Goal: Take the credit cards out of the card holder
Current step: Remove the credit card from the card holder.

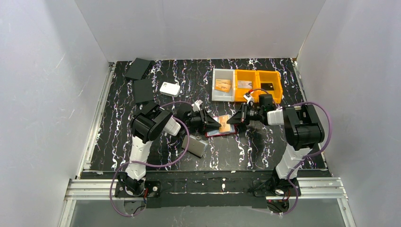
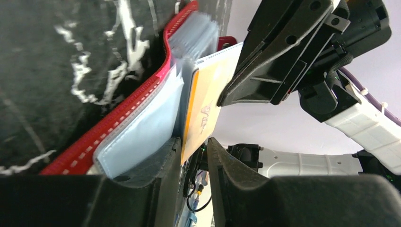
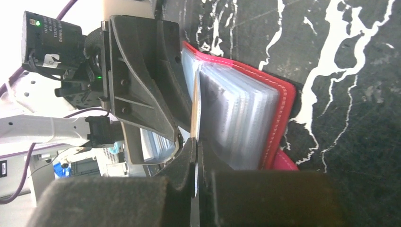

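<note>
Pulling one card out of the holder (image 3: 283, 109) is the step in hand, as I read it. On the left tool (image 2: 194, 143) the jaws stand a little apart, one each side of the orange card (image 2: 204, 101); I see no pinch yet. On the right tool (image 3: 196, 144) the jaws are together on a thin pale edge directly ahead of it; whether that is the card or one of the clear pages (image 3: 241, 111) I cannot tell. The holder lies open on the surface (image 3: 345, 56) between the two tools, with the card standing up out of it.

Next move, my judgement: close the left tool on the card, then draw it back along that tool's own line while the right tool anchors the rest.

Pose: left arm (image 1: 151, 124) and right arm (image 1: 302, 124) are low and reach inward, tools nose to nose over the holder.
</note>
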Controlling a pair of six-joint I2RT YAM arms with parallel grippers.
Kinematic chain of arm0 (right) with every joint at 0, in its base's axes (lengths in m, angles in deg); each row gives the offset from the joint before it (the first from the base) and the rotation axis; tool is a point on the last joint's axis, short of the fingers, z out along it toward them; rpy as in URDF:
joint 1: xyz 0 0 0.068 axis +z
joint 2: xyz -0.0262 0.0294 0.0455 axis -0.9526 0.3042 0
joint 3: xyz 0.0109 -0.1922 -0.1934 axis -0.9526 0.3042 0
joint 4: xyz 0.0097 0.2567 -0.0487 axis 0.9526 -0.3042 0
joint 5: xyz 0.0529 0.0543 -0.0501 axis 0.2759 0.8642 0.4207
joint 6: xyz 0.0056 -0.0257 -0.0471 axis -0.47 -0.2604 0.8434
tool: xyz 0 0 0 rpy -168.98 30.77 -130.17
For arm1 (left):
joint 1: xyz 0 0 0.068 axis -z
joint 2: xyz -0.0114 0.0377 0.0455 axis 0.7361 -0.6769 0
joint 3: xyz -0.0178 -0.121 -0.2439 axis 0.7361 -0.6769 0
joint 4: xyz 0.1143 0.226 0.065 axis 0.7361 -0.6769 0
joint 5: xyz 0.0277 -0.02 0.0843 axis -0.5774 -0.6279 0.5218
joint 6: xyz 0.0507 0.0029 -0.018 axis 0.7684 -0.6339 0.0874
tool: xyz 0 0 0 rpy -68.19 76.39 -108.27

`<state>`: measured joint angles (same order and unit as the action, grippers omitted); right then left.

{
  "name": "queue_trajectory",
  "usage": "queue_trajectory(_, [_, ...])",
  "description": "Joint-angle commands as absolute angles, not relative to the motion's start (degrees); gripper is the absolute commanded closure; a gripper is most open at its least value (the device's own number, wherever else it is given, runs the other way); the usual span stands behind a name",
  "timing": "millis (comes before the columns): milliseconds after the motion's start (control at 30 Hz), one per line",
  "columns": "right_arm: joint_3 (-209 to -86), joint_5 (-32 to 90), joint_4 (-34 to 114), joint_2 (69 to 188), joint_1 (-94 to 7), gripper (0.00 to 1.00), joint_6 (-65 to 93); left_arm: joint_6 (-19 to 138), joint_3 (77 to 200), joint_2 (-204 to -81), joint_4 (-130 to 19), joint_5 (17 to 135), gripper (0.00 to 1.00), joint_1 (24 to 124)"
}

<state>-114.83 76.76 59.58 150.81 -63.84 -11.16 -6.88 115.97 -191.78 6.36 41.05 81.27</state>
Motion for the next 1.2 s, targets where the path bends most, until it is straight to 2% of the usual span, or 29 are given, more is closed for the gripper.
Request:
queue_trajectory(0, [-116.14, 75.95, 54.14, 152.54, -62.24, 0.95, -6.34, -6.51, 117.34, -191.31, 8.39, 43.52, 0.78, 81.42])
queue_trajectory(267, [-116.36, 75.77, 53.60, 152.90, -61.66, 0.93, -5.78, -5.57, 117.75, -191.04, 6.44, 45.61, 0.98, 81.54])
queue_trajectory(367, [-116.45, 75.85, 53.50, 152.93, -61.68, 0.89, -5.80, -5.25, 117.96, -190.68, 6.50, 45.62, 1.00, 81.52])
queue_trajectory(433, [-116.61, 75.81, 53.18, 152.72, -61.66, 0.81, -5.46, -4.81, 117.83, -190.26, 6.47, 45.88, 1.00, 81.50])
queue_trajectory(633, [-119.06, 75.06, 47.26, 149.43, -62.56, 0.45, 2.01, -2.89, 115.96, -188.68, 6.48, 46.72, 1.00, 81.42])
queue_trajectory(767, [-118.69, 74.94, 46.51, 146.53, -65.03, 0.32, 4.06, -1.91, 114.57, -187.94, 8.34, 46.77, 1.00, 81.29])
queue_trajectory(967, [-118.45, 68.60, 43.39, 145.21, -67.94, 0.32, 5.79, -1.89, 113.44, -187.45, 9.56, 46.52, 1.00, 80.56])
queue_trajectory(1167, [-118.90, 63.13, 41.36, 146.96, -68.07, 0.40, 6.22, -2.67, 113.11, -188.51, 10.91, 46.11, 1.00, 80.45])
